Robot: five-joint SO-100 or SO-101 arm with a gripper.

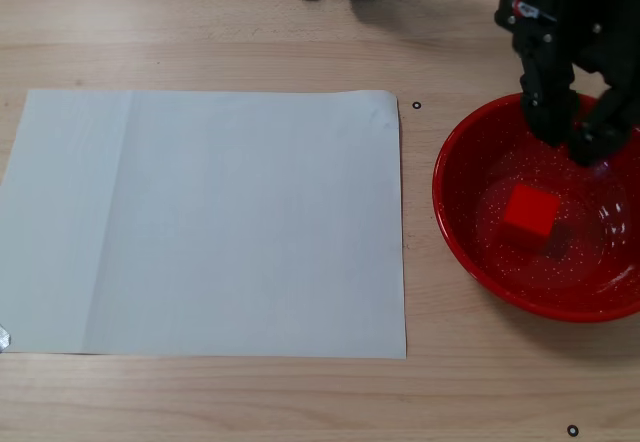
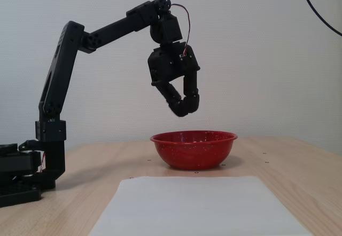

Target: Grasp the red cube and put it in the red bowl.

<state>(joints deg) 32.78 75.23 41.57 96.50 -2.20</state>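
Red cube (image 1: 530, 211) rests inside red bowl (image 1: 455, 227): looks light, rigid, matte, best gripped across opposite flat faces. Tool (image 2: 185, 109) hangs above, empty, tips nearly touching.

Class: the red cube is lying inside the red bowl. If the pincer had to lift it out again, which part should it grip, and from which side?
Probably from straight above: the red bowl's walls block sideways approaches. Grip the red cube across two opposite flat side faces; it sits slightly turned, so rotate the pincer to match.
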